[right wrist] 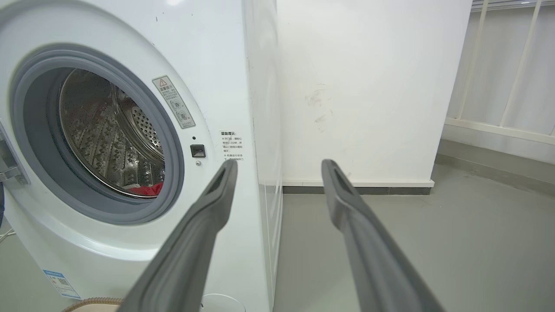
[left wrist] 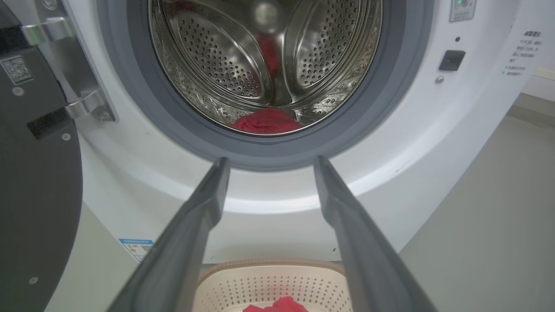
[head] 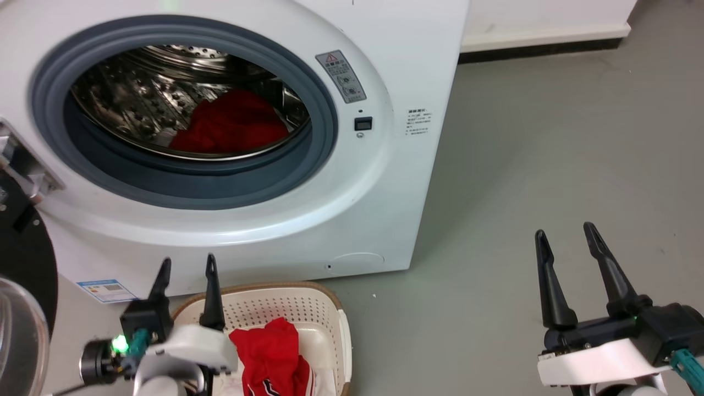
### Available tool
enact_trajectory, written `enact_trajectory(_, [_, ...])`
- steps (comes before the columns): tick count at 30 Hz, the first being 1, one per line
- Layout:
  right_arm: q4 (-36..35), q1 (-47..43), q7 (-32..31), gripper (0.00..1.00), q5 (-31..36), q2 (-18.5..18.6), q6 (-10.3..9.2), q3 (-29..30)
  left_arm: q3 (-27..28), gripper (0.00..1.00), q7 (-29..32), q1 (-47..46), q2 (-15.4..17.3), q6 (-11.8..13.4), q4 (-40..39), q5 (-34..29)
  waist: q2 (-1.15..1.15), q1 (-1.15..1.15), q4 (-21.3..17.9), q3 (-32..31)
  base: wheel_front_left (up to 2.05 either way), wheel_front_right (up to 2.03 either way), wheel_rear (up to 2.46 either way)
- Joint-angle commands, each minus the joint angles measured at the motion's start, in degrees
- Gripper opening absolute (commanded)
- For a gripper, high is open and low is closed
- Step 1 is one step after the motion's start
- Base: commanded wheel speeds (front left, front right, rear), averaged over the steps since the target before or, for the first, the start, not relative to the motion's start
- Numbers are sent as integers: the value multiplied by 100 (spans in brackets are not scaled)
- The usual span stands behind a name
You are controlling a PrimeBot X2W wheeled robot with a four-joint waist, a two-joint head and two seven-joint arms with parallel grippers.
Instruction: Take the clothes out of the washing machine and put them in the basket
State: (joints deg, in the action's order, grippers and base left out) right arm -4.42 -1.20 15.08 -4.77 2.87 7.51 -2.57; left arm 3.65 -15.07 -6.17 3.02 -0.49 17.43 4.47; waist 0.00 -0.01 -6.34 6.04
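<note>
Head view: washing machine [head: 385,181] fills the upper left, port uncovered, dark-framed door [head: 22,247] swung out at 9 o'clock. A red garment [head: 231,124] lies low in the steel drum [head: 137,99], toward 5 o'clock of the port. Basket [head: 330,308] stands on the grey floor [head: 522,165] just in front of the washer, at 6 o'clock of the port. A red jersey [head: 272,357] with white trim and dark lettering is heaped in it. Left pincer [head: 187,259] sits at 7 o'clock of the frame, over the basket's left rim, fingers spread, nothing between them. Right pincer [head: 564,230] sits at 4 o'clock, over bare floor, well apart from washer and basket, fingers spread and empty.

Left wrist view: the two fingers are parted and point at the lower lip of the grey port seal. Red garment shows at 6 o'clock in the drum. Basket back wall is at 6 o'clock of the frame, with a bit of red cloth inside it.

Right wrist view: fingers parted, empty. Washer is at 9 o'clock, with a sliver of red at the drum's lower edge. White wall [right wrist: 355,86] is at 12 o'clock. Basket rim is just visible at 7 o'clock.
</note>
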Motion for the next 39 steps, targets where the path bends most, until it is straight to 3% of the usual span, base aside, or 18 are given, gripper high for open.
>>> enact_trajectory(1, [-33, 112, 13, 100, -31, 1, -4, -17, 41, 100, -15, -203, 53, -28, 102, -37, 0, 1, -77, 114, 0, 0, 0])
enact_trajectory(9, [-136, 573, 13, 100, -163, 1, -4, -151, 267, 100, -15, -1478, 434, -156, 880, -93, 0, 1, -421, 799, 0, 0, 0])
enact_trajectory(23, [-408, 1477, 13, 100, -582, -1, -4, -359, 188, 100, 18, -4407, 1729, -466, 2586, -309, 0, 1, -1078, 2363, 0, 0, 0])
enact_trajectory(31, [-679, 1824, 13, 100, -855, -1, -4, -302, -228, 100, 571, -6135, 2365, -642, 3362, -433, 0, 1, -1276, 3178, 0, 0, 0])
enact_trajectory(39, [-885, 2007, 13, 100, -1012, -1, -4, -266, -610, 100, 1614, -7457, 2542, -685, 3785, -330, 0, 1, -1330, 3698, 0, 0, 0])
